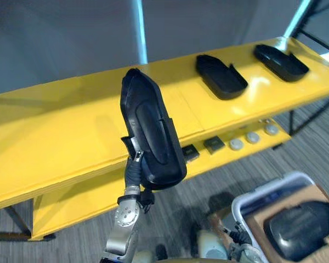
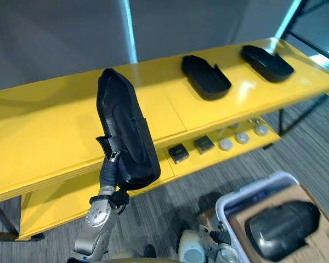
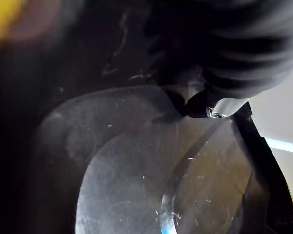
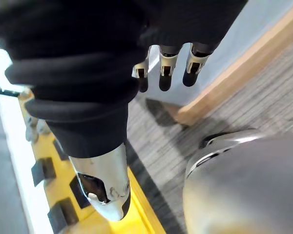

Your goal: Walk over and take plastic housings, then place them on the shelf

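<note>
**A:** Left eye?
**B:** My left hand is clamped on the held housing, upright over the yellow shelf's front edge. The middle housing and the end housing lie toward its right end.
**A:** Right eye?
**B:** Same, plus a spare housing in the white bin.
**A:** Left wrist?
**B:** The held housing's dark shell is right against my fingers.
**A:** Right wrist?
**B:** My right hand hangs over the carpet, fingers loose, holding nothing.
</note>
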### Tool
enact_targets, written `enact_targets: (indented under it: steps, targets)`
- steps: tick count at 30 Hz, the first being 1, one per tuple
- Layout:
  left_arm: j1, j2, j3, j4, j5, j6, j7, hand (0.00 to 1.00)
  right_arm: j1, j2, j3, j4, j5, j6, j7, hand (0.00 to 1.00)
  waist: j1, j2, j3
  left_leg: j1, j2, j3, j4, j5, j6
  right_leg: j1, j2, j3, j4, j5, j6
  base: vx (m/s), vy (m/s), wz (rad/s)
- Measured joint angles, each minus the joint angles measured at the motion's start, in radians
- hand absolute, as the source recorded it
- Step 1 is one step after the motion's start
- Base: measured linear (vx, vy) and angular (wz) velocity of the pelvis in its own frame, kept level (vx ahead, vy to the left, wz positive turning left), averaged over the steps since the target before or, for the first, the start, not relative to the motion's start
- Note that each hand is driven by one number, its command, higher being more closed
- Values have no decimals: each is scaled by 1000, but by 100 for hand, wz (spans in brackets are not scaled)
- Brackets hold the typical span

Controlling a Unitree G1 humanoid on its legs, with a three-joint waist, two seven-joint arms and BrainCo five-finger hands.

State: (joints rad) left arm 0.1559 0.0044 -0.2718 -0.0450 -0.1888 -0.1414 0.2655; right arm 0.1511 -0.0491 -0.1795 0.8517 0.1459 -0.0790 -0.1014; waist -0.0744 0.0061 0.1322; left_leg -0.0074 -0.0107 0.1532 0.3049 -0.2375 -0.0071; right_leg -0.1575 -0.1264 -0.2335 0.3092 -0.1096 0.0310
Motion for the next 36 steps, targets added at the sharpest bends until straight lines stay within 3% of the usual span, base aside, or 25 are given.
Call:
enact_targets:
  steps: [2,3,5,6,7,11,15,21,26,28,34,35,36]
  targets:
    - [0,-3,-10,3,0,0,-1,100,7,1,0,-3,0,0,-1,0,4,-4,2,-8,25,20,55,7,-31,55,7,-39,-37,-3,-9,193,-140,61]
    - [0,4,-9,4,0,0,-4,100,10,8,4,-1,0,1,-2,0,9,-22,11,-33,42,57,117,0,-64,107,2,-47,-78,0,-13,166,-94,37]
    - [0,-1,-9,5,0,0,-4,100,7,7,4,-1,0,0,-3,0,9,-24,11,-34,75,94,92,-17,-36,130,-1,-55,-92,0,-13,123,-62,20]
    - [-2,-2,-9,5,0,0,-4,100,7,3,4,-1,0,0,-3,0,6,-18,9,-30,97,96,27,2,-46,133,1,-60,-92,0,-13,76,-3,9]
    - [-10,-1,-9,6,0,0,-5,100,5,-1,0,-2,0,1,-3,0,1,1,5,-31,126,90,-63,75,-45,137,11,-66,-100,-1,-9,54,59,0]
    - [-20,21,7,11,7,6,-3,100,10,24,2,-1,-1,3,-2,0,2,-15,-10,-11,84,97,-140,117,-20,138,-2,-54,-174,44,18,7,78,-1]
    - [-32,22,20,12,78,20,-1,100,9,24,10,-2,-24,3,4,0,-3,-13,-13,45,53,103,-243,172,-13,172,-12,-49,-234,81,31,-42,56,-1]
    - [-206,20,51,159,186,52,51,100,4,24,42,-13,-44,3,18,0,-24,-14,-19,82,50,118,-348,242,-16,171,8,-32,-282,124,20,-116,-4,-10]
    - [-363,20,119,327,202,91,117,100,4,21,53,-17,-61,11,18,0,-34,-23,-26,95,58,150,-392,268,-25,171,30,-8,-334,168,12,-109,-28,-22]
    - [-418,25,159,391,203,104,155,100,4,21,66,-26,-70,10,18,0,-52,-27,-30,93,61,152,-399,276,-26,171,36,-7,-349,177,13,-77,-36,-5]
    - [-514,46,226,493,242,139,198,100,14,21,74,-50,-78,10,18,0,-77,-29,-31,89,64,157,-406,275,-34,171,42,-2,-371,182,15,-38,-25,-3]
    - [-537,50,241,518,242,145,205,0,15,20,75,-51,-78,7,18,0,-78,-29,-31,87,64,160,-406,274,-34,171,43,4,-378,186,15,13,-14,-9]
    - [-558,54,249,534,242,155,218,0,15,20,76,-51,-78,7,19,0,-78,-29,-31,82,64,162,-406,274,-34,169,44,9,-382,192,13,20,-12,-7]
